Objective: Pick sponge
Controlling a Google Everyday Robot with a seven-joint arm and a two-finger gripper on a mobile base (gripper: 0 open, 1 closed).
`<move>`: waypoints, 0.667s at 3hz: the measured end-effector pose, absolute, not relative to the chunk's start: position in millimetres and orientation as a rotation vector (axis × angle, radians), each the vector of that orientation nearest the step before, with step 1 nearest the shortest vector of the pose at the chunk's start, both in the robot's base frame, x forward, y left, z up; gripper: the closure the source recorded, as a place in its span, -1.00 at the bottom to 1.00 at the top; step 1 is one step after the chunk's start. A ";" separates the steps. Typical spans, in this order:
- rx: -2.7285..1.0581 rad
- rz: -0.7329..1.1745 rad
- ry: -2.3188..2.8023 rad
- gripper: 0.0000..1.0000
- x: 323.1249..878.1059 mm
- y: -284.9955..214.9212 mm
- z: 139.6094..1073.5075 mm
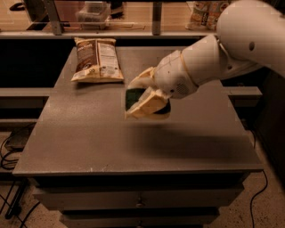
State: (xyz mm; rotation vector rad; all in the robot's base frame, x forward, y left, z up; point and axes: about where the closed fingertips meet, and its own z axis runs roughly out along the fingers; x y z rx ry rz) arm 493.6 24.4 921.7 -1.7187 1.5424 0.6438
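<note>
The sponge (pixel 132 99), dark green on top, sits between the cream fingers of my gripper (pixel 139 97). The gripper is shut on it and holds it lifted clear above the middle of the grey table (pixel 89 138); a soft shadow lies on the tabletop below. The white arm (pixel 213 58) reaches in from the upper right. Only the sponge's green face shows; the rest is hidden by the fingers.
A brown and white chip bag (pixel 95 59) lies flat at the table's back left. Behind the table runs a shelf with a clear container (pixel 93 11) and packages (pixel 205 13). Cables (pixel 11 147) lie on the floor at left.
</note>
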 end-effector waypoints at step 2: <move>-1.754 0.599 1.390 1.00 496.2 -37.1 1005.5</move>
